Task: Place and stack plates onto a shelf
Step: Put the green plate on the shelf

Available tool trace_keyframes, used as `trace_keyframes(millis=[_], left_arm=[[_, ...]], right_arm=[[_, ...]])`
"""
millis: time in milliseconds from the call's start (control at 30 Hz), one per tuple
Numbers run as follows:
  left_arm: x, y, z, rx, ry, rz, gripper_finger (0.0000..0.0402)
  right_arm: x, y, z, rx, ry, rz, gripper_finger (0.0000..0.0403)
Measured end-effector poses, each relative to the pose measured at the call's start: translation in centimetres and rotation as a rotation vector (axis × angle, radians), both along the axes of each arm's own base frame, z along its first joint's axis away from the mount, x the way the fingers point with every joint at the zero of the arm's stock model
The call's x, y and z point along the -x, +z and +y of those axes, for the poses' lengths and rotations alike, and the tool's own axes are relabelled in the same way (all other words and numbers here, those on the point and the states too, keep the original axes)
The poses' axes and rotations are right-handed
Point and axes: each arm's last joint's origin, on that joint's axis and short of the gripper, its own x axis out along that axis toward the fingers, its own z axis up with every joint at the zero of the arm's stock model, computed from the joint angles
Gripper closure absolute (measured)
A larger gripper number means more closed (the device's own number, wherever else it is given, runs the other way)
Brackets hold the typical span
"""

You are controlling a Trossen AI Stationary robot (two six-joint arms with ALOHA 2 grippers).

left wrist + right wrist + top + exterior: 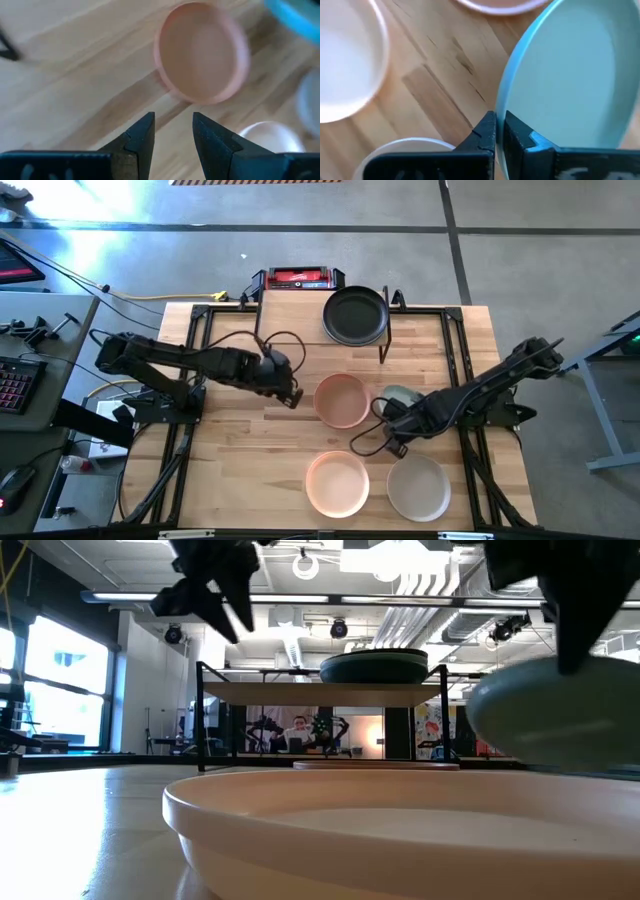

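Peach plate [400, 840] nearest, wooden table [240, 450], ceiling ducts [420, 580].

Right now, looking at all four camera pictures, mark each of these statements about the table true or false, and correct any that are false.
1. The right gripper is shut on the rim of the pale green plate. True.
2. The shelf has nothing on it. False: a black plate sits on top of it.
3. The left gripper is open and holds nothing. True.
4. The left gripper is clamped on the peach-pink plate. False: that plate lies on the wooden table, apart from the gripper's fingers.
5. The cream-white plate is stacked on the shelf. False: it lies on the table near the front edge.
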Motion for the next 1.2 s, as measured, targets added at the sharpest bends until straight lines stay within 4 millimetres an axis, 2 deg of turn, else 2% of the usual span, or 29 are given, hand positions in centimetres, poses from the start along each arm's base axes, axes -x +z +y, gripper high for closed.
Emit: trace_keyframes(millis=[267,467,700,900,1200], left_arm=[[-1.6,0.9,1.5,0.173,-0.034,-0.174,0.0280],[-1.8,1.1,2.7,0.182,-0.025,-0.204,0.0280],[-1.7,1.1,3.9,0.305,-0.052,-0.208,0.0280],[-1.6,1.5,4.9,0.349,-0.081,-0.214,0.0280],[-0.9,4.9,6.4,0.300,-0.108,-0.205,0.0280]], right_arm=[[-1.7,4.2,-0.2,0.013,0.138,-0.122,0.0402],[-2.6,6.7,-0.8,0.045,0.301,-0.192,0.0403],[-3.5,9.1,-2.0,0.052,0.448,-0.260,0.0403],[-4.5,10.0,-2.4,0.045,0.532,-0.287,0.0403],[-7.1,9.8,-1.8,0.071,0.667,-0.247,0.0403]])
